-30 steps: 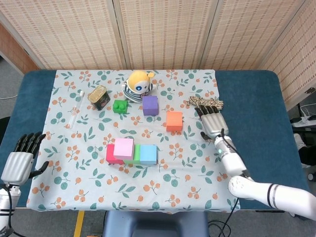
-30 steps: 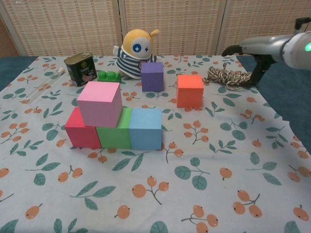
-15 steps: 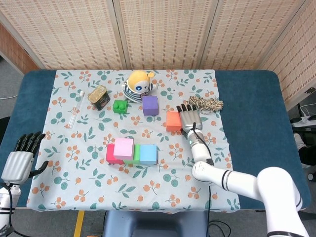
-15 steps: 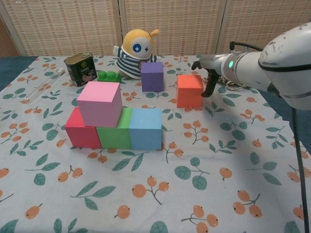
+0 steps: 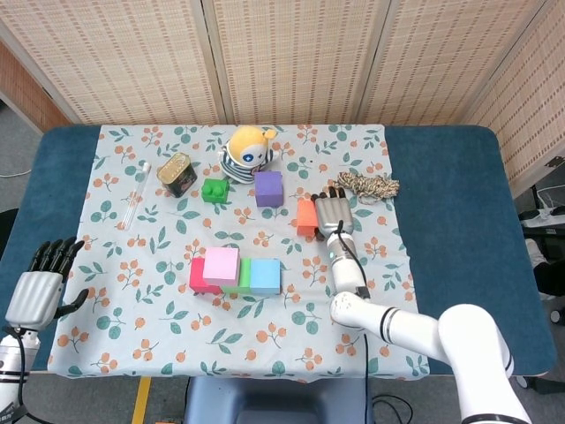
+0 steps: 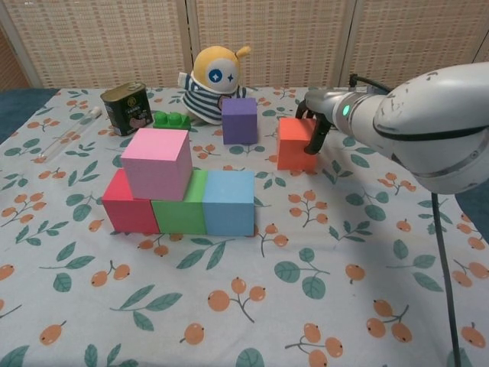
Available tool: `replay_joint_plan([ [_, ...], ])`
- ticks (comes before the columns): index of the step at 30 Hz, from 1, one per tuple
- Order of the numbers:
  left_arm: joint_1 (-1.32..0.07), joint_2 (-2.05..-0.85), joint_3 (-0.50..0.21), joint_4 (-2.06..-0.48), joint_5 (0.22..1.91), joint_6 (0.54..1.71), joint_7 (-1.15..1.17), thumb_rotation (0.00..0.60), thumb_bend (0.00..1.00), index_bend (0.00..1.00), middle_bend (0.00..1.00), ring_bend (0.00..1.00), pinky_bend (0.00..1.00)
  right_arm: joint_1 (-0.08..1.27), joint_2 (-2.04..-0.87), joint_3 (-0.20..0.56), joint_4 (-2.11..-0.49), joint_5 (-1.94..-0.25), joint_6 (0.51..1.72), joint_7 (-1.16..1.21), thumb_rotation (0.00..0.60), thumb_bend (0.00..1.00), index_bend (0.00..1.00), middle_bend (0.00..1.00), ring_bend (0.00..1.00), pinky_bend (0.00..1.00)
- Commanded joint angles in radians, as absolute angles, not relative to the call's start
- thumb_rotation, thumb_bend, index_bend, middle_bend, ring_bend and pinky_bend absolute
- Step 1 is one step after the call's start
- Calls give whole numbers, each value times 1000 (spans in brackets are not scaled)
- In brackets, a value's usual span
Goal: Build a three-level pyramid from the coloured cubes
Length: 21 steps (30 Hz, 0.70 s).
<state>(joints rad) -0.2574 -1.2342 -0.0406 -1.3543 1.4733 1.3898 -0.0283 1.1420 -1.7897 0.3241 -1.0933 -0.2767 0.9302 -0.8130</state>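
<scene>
Reaching over the orange cube, my right hand covers its right side, grip unclear; left hand hangs empty, fingers apart, over the bench's left side.

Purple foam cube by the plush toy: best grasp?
Pinch the purple foam cube across its left and right faces, coming from above. It stands square and upright, those sides look free, while the striped plush toy crowds its back corner and the green toy brick lies further left.
</scene>
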Motion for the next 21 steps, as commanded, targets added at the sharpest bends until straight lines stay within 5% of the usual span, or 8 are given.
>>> replay_joint_plan([
  [1,-256,-1232,-42,-1355,1474,1391,-32,600,317,0,26,0,59,1136,-1781,338,-1118,-302,950,-797,600,441,620,253,79,85],
  [14,-255,-1227,-39,-1367,1493,1385,-28,600,317,0,27,0,59,1055,-1397,396,-1792,-353,1140,-839,600,495,671,261,85,99],
  [21,-251,-1221,-39,-1377,1499,1388,-21,600,317,0,27,0,59,1057,-1326,389,-1970,-297,1153,-838,600,497,673,261,85,98],
])
